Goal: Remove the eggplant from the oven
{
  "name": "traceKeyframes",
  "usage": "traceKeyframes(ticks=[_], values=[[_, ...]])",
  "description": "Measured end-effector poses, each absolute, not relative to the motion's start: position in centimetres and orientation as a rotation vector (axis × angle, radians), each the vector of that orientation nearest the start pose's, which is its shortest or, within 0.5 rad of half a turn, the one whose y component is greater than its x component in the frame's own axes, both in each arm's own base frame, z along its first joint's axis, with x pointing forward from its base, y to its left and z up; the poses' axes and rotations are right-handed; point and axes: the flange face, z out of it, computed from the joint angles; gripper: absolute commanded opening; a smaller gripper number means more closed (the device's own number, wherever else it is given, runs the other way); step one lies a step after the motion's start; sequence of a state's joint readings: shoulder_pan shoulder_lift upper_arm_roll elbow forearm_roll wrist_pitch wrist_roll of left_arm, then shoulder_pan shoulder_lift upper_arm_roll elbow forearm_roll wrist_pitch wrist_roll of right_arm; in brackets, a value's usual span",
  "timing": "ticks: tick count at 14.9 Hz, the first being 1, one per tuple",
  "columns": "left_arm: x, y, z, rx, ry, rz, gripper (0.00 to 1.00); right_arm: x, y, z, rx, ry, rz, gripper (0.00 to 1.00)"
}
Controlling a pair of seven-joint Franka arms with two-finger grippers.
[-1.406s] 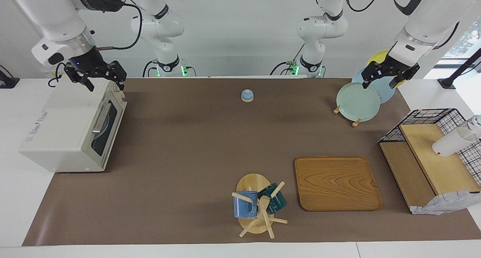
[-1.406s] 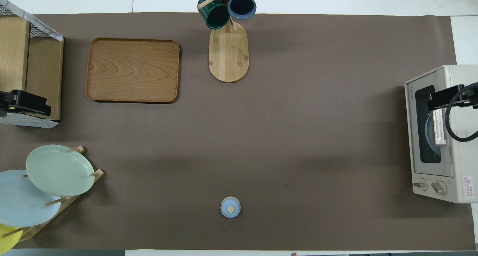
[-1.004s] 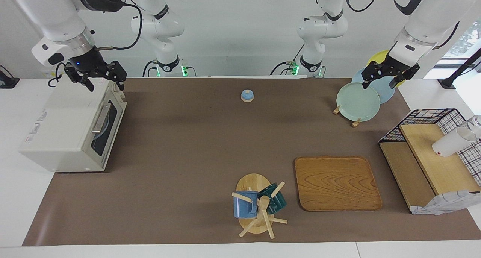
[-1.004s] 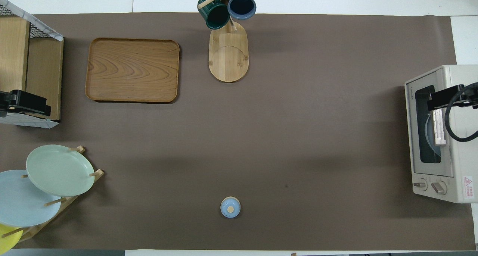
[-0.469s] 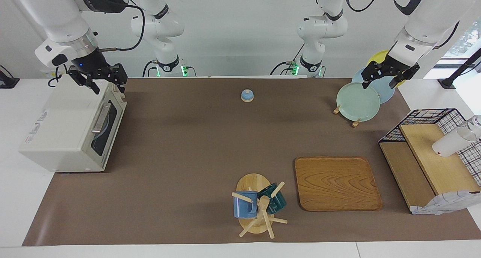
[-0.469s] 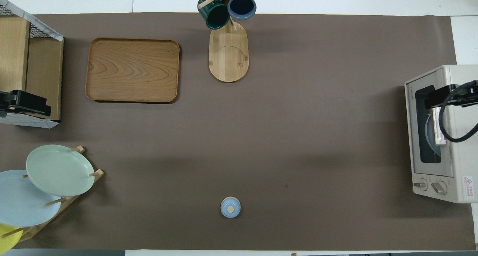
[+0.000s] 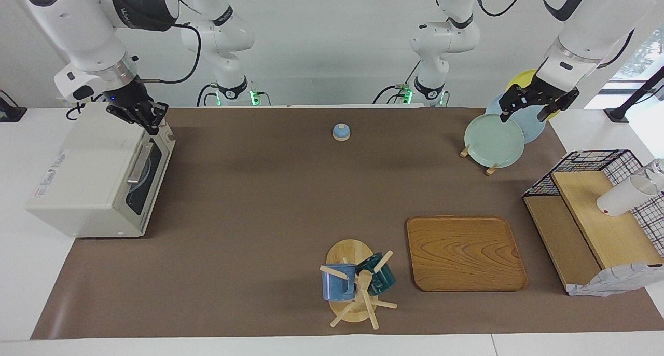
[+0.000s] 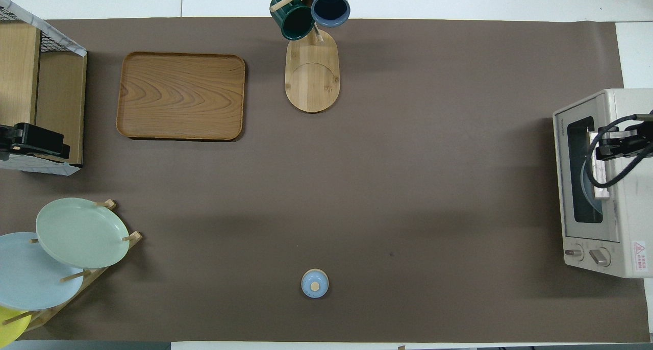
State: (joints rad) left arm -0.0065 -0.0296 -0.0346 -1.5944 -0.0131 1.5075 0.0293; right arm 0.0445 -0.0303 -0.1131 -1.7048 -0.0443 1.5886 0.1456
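The off-white oven (image 7: 88, 174) stands at the right arm's end of the table with its door shut. Its metal bar handle (image 7: 139, 164) also shows in the overhead view (image 8: 601, 179). Through the dark window I see only the edge of a pale blue plate. The eggplant is hidden. My right gripper (image 7: 142, 118) is nearly shut, low over the oven's top front edge at the corner nearer the robots; it also shows in the overhead view (image 8: 612, 146). My left gripper (image 7: 524, 114) is open and empty and waits near the plate rack.
A plate rack (image 7: 493, 133) with green, blue and yellow plates stands at the left arm's end. A wire shelf (image 7: 596, 210) with a white cup, a wooden tray (image 7: 464, 252), a mug tree (image 7: 355, 283) and a small blue lid (image 7: 341, 132) are also on the mat.
My right gripper has turned about its wrist and dropped closer to the oven's top front edge. The left arm and everything else have not moved.
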Motion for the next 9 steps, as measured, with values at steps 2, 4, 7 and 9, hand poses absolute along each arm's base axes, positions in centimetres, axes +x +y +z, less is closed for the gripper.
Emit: traceKeyframes(ticks=[2,4,7,9], values=[[53.8,-2.4,62.4,-3.15,0.112,0.09,1.0,54.0,-4.9,55.6,-3.211,0.409,0.162,0.0],[53.8,-2.4,62.4,-3.15,0.112,0.09,1.0,54.2,-6.8,53.4,-3.255,0.356,0.164,0.0],[53.8,-2.4,62.4,-3.15,0.112,0.09,1.0,54.3,-10.6,50.1,-3.266,0.168,0.185,0.0],[53.8,-2.4,62.4,-3.15,0.112,0.09,1.0,54.1,-11.2,48.7,-3.265,0.13,0.205,0.0]])
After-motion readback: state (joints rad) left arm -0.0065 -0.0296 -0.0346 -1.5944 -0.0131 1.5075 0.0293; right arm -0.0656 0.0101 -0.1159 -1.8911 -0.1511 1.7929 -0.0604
